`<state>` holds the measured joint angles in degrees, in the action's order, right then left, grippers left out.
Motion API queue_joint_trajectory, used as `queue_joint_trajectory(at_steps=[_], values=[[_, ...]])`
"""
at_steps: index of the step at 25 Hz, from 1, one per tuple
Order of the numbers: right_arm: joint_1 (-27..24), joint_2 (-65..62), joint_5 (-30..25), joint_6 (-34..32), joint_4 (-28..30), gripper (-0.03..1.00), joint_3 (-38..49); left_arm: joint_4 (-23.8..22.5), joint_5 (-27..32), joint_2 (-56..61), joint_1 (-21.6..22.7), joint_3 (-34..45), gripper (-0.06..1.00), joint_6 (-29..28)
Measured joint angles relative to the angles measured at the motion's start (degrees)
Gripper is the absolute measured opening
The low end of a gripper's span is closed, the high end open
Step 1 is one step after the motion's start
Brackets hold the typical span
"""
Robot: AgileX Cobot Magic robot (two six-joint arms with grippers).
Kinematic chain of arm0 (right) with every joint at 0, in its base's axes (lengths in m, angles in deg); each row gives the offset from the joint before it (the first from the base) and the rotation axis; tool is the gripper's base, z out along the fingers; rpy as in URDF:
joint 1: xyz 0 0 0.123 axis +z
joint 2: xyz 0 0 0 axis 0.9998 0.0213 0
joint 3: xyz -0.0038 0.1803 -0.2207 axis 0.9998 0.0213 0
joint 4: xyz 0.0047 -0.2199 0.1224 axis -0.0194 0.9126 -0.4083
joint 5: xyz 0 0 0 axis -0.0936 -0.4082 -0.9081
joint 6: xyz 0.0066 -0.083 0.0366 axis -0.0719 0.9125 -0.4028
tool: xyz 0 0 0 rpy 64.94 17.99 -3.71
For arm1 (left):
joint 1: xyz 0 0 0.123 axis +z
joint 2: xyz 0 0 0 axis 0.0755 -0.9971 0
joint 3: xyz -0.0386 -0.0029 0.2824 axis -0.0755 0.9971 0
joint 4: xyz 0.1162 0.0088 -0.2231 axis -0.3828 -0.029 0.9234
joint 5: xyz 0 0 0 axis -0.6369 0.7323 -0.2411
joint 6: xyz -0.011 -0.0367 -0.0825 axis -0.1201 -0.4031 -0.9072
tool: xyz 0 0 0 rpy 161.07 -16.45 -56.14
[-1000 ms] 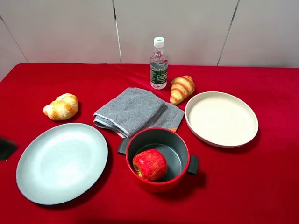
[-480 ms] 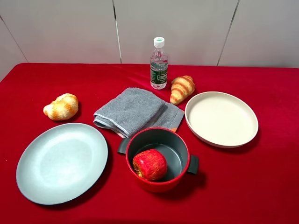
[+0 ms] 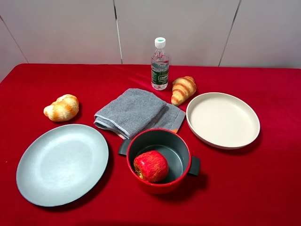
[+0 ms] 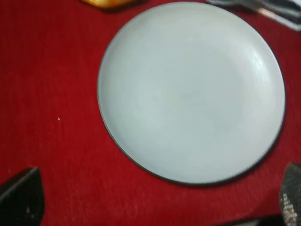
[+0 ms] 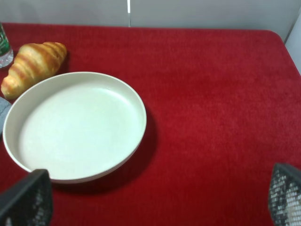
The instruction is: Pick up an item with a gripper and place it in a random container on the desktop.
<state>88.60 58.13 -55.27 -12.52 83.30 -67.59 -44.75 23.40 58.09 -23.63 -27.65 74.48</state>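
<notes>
The red apple [image 3: 151, 165] lies inside the red pot [image 3: 183, 176], which stands on the red desktop [image 3: 244, 188] at the front centre. Neither gripper shows in the exterior high view. In the left wrist view my left gripper [image 4: 156, 197] is open and empty, its fingertips [image 4: 21, 197] wide apart over the red cloth, clear of the grey plate [image 4: 188, 89]. In the right wrist view my right gripper [image 5: 156, 197] is open and empty, beside the cream dish [image 5: 75, 127]. The apple and pot show in neither wrist view.
The grey plate [image 3: 61, 162] lies at the front left and the cream dish [image 3: 222, 118] at the right. A folded grey towel [image 3: 134, 112] lies behind the pot. Behind it are a water bottle [image 3: 160, 66] and one croissant; another croissant lies behind the grey plate.
The dark tip of my left gripper, at the left edge of the exterior high view one second ago, has drawn out of view. Nothing on the table has moved.
</notes>
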Motion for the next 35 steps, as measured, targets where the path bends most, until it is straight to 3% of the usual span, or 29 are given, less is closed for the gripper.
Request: queue_joint_trajectory(at_steps=[7,11,18,35], values=[[0.0,0.0,0.0,0.0,0.0,0.69,0.0,2.4,-1.4,6.3,10.1,1.2,0.99,6.7],[0.0,0.0,0.0,0.0,0.0,0.69,0.0,2.9,-1.4,10.2,13.5,1.3,0.99,7.2],[0.0,0.0,0.0,0.0,0.0,0.69,0.0,3.1,-1.4,16.5,14.3,1.4,0.99,7.3],[0.0,0.0,0.0,0.0,0.0,0.69,0.0,3.1,-1.4,16.7,14.3,1.4,0.99,7.3]])
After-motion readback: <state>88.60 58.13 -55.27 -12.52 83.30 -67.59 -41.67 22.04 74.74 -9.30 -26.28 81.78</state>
